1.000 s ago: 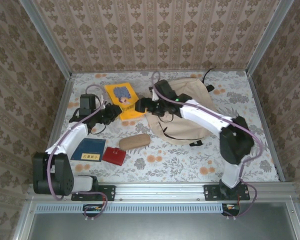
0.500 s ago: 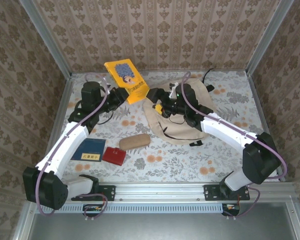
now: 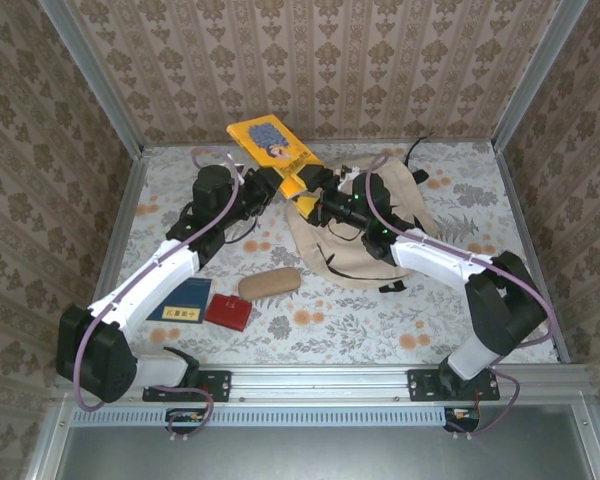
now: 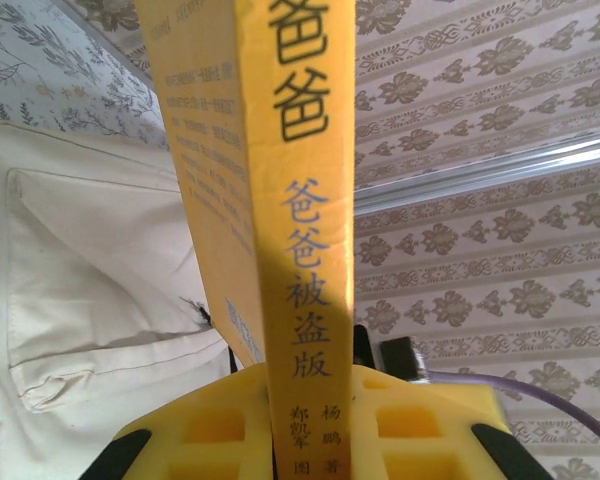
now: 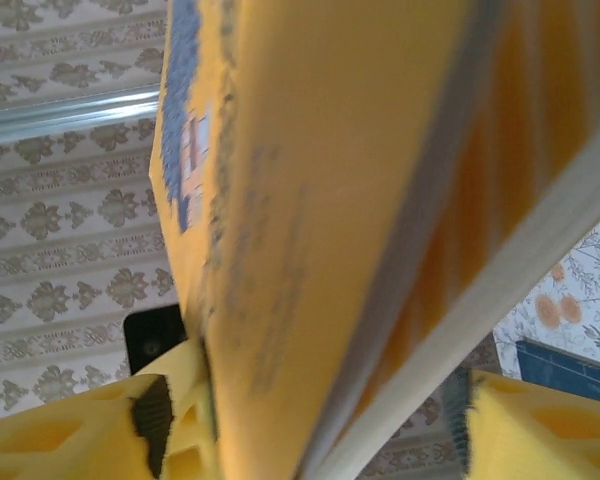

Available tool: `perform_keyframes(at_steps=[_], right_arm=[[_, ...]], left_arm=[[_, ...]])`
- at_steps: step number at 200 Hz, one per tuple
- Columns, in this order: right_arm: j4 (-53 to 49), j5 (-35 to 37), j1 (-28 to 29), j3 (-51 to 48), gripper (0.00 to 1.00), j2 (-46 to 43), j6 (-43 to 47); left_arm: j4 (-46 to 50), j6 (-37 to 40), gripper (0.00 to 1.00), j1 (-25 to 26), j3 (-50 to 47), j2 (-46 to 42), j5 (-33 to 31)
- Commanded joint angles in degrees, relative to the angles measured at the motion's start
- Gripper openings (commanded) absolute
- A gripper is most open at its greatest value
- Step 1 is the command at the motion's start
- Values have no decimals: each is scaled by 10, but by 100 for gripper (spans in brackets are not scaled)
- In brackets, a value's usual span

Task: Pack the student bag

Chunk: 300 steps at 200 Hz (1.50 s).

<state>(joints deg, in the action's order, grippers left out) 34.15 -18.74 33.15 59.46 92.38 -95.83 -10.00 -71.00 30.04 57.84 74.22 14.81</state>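
The student bag, beige with dark straps, lies flat at the back right of the table; in the left wrist view the bag is the pale cloth on the left. A yellow book hangs tilted in the air over the bag's left edge. My left gripper is shut on its lower end, with the book's spine pinched between the yellow fingers. My right gripper stands open around the book: the left finger touches the cover, the right finger stands off it.
A tan oblong case, a red booklet and a blue booklet lie on the floral table in front of the left arm. Patterned walls close in the back and sides.
The left arm has lifted the yellow book off the table and carried it right, toward the bag. The right gripper has come to the book's lower end, and its jaws have narrowed around it.
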Motion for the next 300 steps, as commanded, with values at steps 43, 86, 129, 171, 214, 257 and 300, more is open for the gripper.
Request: perform_keyframes(at_steps=[43,86,129,171,214,257,300], right_arm=[[68,52,-3,-5,57,30,-69],[64,75,-11,-18,39,24,-67],[-20,90,-24,-18,17,-22,24],[-224,162,-39,-20,8,-142,226],[-422,271,-49,-18,6,-271,413],[-586,317,-96,-20,8,-367,515],[-722,360,-174,-13,9,-427,558]], left_arm=[[-83,-34,10,12,0,-19,-16],[-91,-46,10,14,-5,-18,-11],[-42,-19,24,14,-8,-22,-2],[133,100,65,17,15,-9,18],[274,247,72,63,54,42,-2],[399,388,71,174,186,160,-98],[424,449,68,239,309,303,-69]])
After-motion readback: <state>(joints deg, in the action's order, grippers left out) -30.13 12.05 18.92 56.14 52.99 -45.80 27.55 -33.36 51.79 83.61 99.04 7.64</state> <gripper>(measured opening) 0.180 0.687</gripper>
